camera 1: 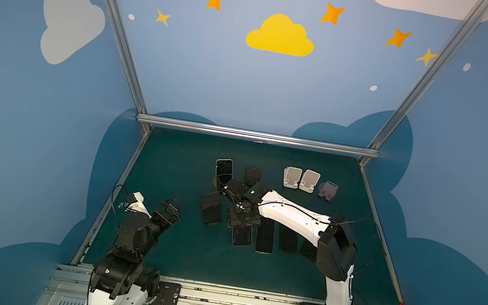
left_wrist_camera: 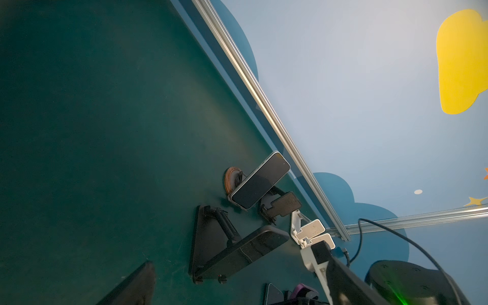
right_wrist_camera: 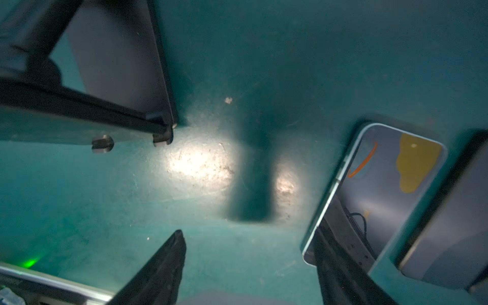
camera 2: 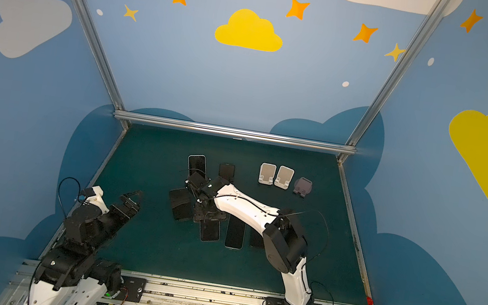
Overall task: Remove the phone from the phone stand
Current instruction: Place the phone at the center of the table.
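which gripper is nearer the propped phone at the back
Right. The right gripper is just in front of the phone, by its lower end; the left gripper is far off to its front left.

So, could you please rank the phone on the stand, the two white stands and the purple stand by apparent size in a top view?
1. Phone on the stand, largest: taller than any stand.
2. White stand nearer the phone and its white neighbour: alike, so unranked.
3. Purple stand, slightly smaller, though close.
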`<state>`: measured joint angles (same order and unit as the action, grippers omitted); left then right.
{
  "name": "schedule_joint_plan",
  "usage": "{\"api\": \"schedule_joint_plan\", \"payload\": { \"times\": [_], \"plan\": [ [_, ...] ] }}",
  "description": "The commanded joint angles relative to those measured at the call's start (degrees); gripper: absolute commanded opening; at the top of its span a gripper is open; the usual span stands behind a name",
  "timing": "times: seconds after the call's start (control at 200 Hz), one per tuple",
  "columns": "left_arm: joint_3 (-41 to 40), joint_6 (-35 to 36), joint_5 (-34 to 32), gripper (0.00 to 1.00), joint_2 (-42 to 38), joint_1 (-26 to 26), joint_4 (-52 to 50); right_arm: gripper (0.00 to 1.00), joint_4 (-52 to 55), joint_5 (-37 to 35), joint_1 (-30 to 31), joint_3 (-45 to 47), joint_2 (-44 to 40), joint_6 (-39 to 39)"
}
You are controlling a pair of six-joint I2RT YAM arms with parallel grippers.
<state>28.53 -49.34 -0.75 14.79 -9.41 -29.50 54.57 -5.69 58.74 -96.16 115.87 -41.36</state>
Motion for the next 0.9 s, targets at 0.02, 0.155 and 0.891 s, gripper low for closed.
{"api": "schedule_joint_plan", "payload": {
  "times": [0.02,0.155,0.891],
  "plan": [
    [0.6,0.36,-0.08,1.0,0.28,-0.04,-0.16,0.69,-2.9,0.68,-0.28,1.33,0.71,-1.0],
    [0.3,0.12,0.46,1.0,0.66,-0.07,-0.23,0.7,-5.92,-1.03,-1.19,3.32,0.73,-0.49],
    [1.35,1.35,-0.48,1.0,1.62,-0.08,-1.04,0.72,-11.99,-0.6,-2.05,11.11,2.87,-1.74]
  ]
}}
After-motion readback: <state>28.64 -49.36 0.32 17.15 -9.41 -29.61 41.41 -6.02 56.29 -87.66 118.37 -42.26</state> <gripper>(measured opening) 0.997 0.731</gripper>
